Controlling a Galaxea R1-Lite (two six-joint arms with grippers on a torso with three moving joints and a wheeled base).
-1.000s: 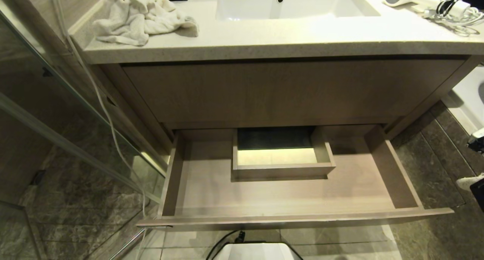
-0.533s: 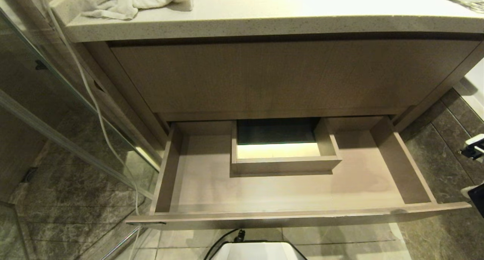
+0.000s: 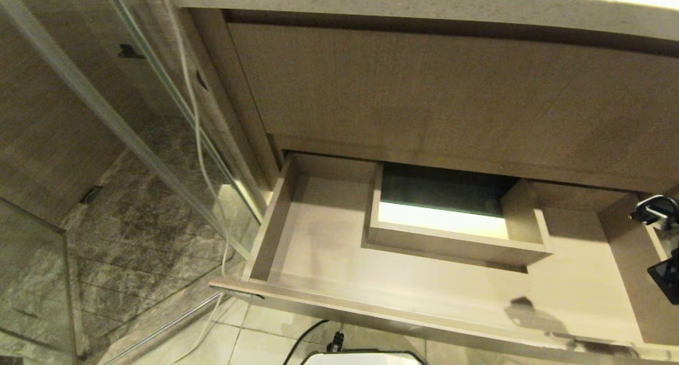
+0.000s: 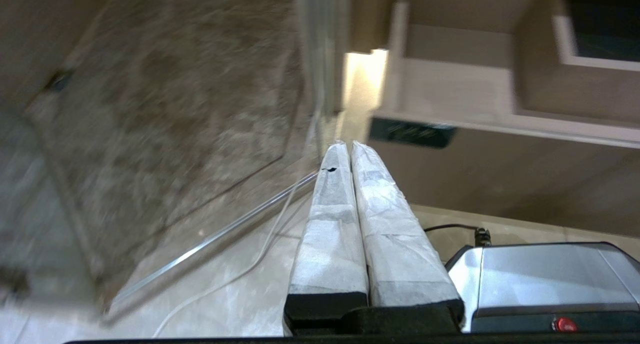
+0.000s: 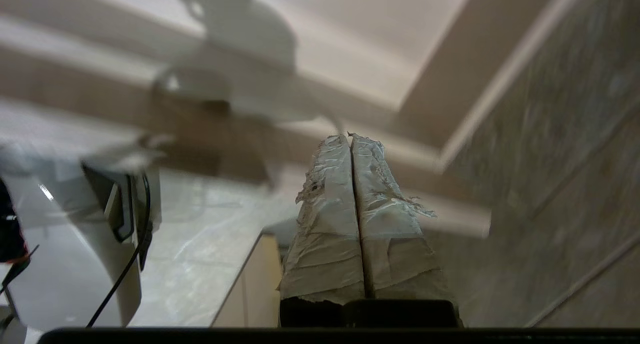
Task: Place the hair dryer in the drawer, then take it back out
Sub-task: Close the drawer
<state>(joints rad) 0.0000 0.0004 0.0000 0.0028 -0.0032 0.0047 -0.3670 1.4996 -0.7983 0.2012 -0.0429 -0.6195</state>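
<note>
Looking at open, empty drawer (image 3: 329,253); hair dryer not in view; right claw (image 5: 350,139) and left claw (image 4: 344,146) both pressed together, holding nothing. Dryer probably light, rigid, slick: grip handle

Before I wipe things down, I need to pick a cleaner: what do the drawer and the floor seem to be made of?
The drawer looks like light-brown wood or wood-grain laminate, matte: fine straight grain lines and flat boxed edges, so which of the two stays open. The floor looks like dark stone or stone-look tile, fairly glossy: mottled grey veining, straight joints and light reflections.
</note>
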